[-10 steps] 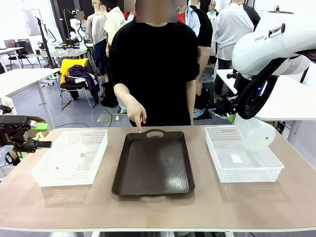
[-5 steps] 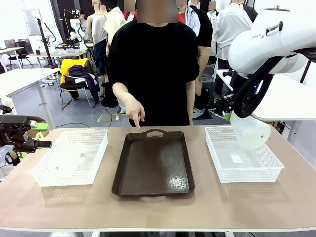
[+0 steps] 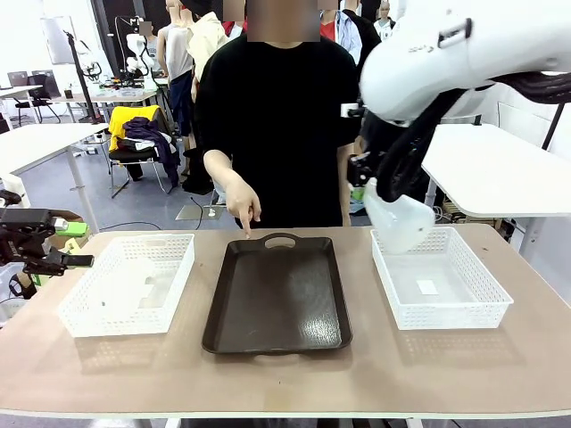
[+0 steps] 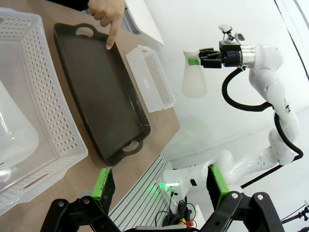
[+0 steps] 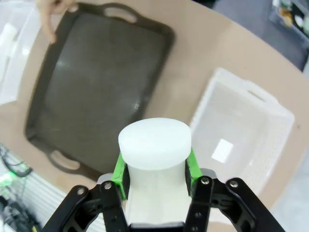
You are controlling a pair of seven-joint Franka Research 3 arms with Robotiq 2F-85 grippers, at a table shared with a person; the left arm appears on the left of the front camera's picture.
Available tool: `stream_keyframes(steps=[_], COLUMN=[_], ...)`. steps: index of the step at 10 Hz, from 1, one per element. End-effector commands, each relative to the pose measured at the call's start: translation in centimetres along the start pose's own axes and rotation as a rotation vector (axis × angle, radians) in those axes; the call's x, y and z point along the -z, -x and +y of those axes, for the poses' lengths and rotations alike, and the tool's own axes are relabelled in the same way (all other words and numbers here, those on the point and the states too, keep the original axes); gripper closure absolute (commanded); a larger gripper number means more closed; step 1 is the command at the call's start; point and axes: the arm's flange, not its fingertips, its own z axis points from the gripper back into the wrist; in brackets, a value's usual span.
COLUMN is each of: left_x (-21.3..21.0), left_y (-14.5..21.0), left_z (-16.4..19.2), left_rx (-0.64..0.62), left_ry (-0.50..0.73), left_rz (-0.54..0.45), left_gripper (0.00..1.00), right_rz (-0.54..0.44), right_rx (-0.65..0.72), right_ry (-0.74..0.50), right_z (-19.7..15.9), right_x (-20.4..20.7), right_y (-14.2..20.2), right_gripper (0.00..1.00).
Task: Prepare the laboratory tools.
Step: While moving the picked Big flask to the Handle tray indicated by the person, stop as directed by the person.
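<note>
A frosted-white conical flask (image 3: 398, 222) hangs in the air over the left rim of the right-hand basket, tilted, with my right gripper (image 3: 364, 182) shut on its neck. In the right wrist view the flask's (image 5: 154, 142) mouth faces the camera between the green pads (image 5: 120, 175) of that gripper (image 5: 155, 170). The left wrist view shows the same flask (image 4: 194, 83) far off. A second flask (image 3: 136, 285) lies in the left basket (image 3: 116, 323), large and close in the left wrist view (image 4: 12, 137). My left gripper (image 4: 160, 186) stands open off the table's left end (image 3: 53, 259).
A dark brown tray (image 3: 277, 303) lies at the middle of the table. The person's hand (image 3: 245, 209) points a finger at the tray's far left corner, next to its handle. The white mesh right basket (image 3: 442, 318) holds a small white label.
My right arm has swung left and upward with the flask, from over the right basket's middle to its left rim. The left gripper and the person's pointing hand stay put.
</note>
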Motion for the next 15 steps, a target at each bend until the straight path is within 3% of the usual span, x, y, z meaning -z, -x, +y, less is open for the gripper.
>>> stream_keyframes(steps=[1,4,6,10,15], left_x=[-0.1,-0.1,-0.1,-0.1,-0.1], left_y=[0.0,0.0,0.0,0.0,0.0], left_z=[-0.1,-0.1,-0.1,-0.1,-0.1], left_rx=[-0.003,-0.003,-0.003,-0.003,-0.003], left_ry=[0.015,0.015,0.015,0.015,0.015], left_rz=[-0.012,-0.012,-0.012,-0.012,-0.012], left_gripper=[0.0,0.0,0.0,0.0,0.0], right_rz=[0.07,0.124,0.122,0.141,0.149], right_rx=[-0.086,-0.214,-0.261,-0.247,-0.242], right_ry=[0.013,-0.01,-0.047,-0.117,-0.092], right_z=[2.8,8.9,10.4,10.5,10.7], right_x=[2.4,7.0,10.9,15.4,16.0], right_y=[-2.4,-3.9,-3.9,-3.4,-3.1], right_gripper=[1.0,1.0,1.0,1.0,1.0])
